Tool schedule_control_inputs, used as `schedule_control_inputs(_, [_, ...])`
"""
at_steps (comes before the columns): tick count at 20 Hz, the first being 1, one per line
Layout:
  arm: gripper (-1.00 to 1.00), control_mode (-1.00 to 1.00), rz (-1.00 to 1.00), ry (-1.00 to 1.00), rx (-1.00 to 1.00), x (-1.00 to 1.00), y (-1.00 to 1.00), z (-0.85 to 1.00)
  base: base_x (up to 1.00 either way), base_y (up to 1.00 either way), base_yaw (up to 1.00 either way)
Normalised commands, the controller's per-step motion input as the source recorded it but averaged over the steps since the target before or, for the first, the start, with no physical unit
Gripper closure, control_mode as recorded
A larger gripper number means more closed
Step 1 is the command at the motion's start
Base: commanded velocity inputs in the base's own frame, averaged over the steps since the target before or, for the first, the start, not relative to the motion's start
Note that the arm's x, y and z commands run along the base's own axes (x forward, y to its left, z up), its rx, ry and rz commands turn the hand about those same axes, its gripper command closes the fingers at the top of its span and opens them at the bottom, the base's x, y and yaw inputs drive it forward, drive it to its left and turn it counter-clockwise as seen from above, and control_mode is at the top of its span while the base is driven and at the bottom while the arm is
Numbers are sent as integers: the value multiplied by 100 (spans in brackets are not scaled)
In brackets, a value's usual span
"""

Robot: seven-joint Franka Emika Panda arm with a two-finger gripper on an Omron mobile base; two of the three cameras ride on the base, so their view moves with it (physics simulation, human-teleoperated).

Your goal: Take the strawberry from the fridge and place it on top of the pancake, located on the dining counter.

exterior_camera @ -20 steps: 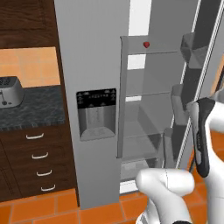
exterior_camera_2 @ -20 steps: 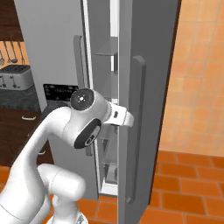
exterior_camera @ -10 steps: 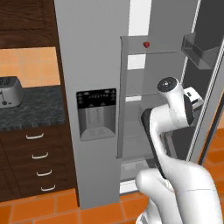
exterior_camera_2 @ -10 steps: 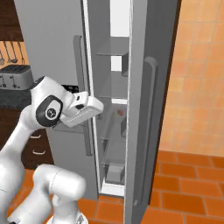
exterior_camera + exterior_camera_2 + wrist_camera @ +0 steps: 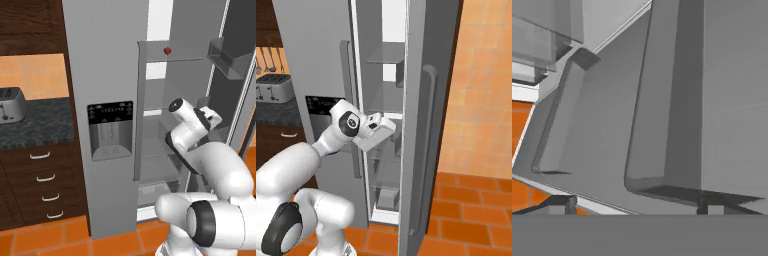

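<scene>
The fridge (image 5: 105,75) stands with its right door (image 5: 423,125) swung open. The strawberry (image 5: 167,50) is a tiny red berry on the top shelf inside, near the front edge. My gripper (image 5: 215,117) hovers at mid height in front of the open compartment, well below and to the right of the berry, and holds nothing. From the right base view the hand (image 5: 387,129) sits in the door gap. In the hand view the fingertips (image 5: 564,204) stand far apart, facing the grey door bins (image 5: 677,100). The pancake and dining counter are out of view.
Clear shelves (image 5: 160,110) and a bottom drawer (image 5: 157,187) fill the fridge interior. A door bin (image 5: 227,57) juts from the open door at upper right. A dark wall counter with a toaster (image 5: 11,104) and wood drawers (image 5: 42,185) lies left. Orange tile floor (image 5: 466,200) spreads right.
The fridge door has swung wider open. My arm has folded back from the door's edge and brought the hand lower, in front of the open compartment.
</scene>
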Motion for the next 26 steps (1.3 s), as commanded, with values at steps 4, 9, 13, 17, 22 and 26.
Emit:
schedule_control_inputs(4, [-100, -100, -14, 12, -3, 5, -83, -46, 0, 0, 0])
schedule_control_inputs(9, [-100, -100, -12, 8, 0, 0, -84, -30, 0, 0, 0])
schedule_control_inputs(13, [-100, -100, 5, 0, 0, -1, -3, 0, 0, 0, 0])
schedule_control_inputs(17, [-100, -100, 11, -7, 0, -6, 17, 21, 0, 0, 0])
schedule_control_inputs(22, [-100, -100, 15, -19, 3, -10, 87, 45, 0, 0, 0])
schedule_control_inputs(26, [-100, -100, 6, 0, 55, -8, 100, 7, 0, 0, 0])
